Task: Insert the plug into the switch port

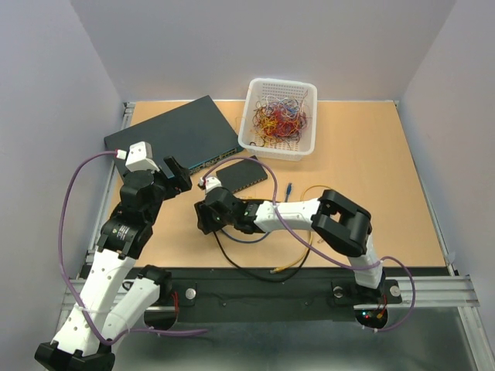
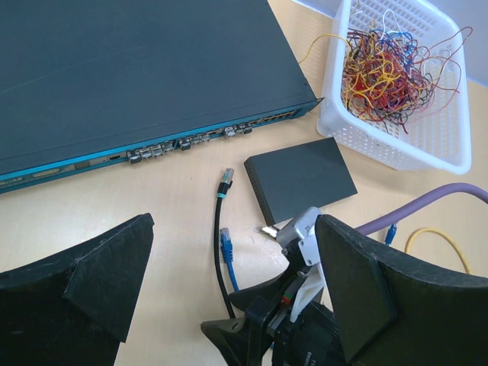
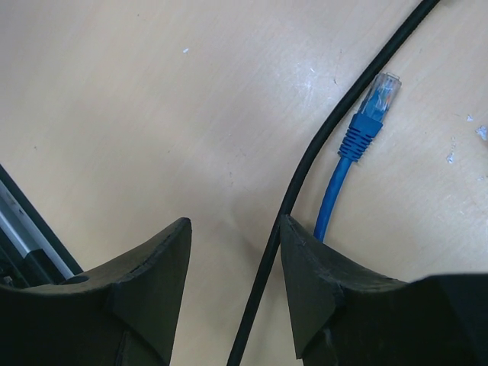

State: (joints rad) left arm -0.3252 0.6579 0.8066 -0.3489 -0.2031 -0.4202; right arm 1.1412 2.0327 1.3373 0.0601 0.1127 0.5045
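Plug: a clear-headed RJ45 plug (image 3: 379, 95) on a blue cable (image 3: 333, 191) lies flat on the table. It is at 1 o'clock from the right gripper (image 3: 234, 225) and apart from it. From the small black switch (image 2: 301, 178) it sits at 8 o'clock, not inserted. A metal-shelled plug (image 2: 226, 181) on a black cable (image 3: 309, 152) lies at the switch's 9 o'clock; which of the two is meant is not plain from these views. Right gripper: fingers spread, gripping nothing, with the black cable running between them. Left gripper (image 2: 235, 221): likewise spread and empty, above the table. Handling, by judgement: the plug is light, hard and slick, with a breakable latch tab, and its cable is limp and likely to drag. Best taken by the sides of the ribbed boot, close behind the head, leaving the tab free. Surroundings: a large blue-grey switch (image 2: 137, 69) at 10 o'clock from the small one, and a white basket (image 2: 396, 156) of tangled wires at 2 o'clock. Smooth tan tabletop (image 1: 371, 178); pale walls (image 1: 255, 39) on three sides.
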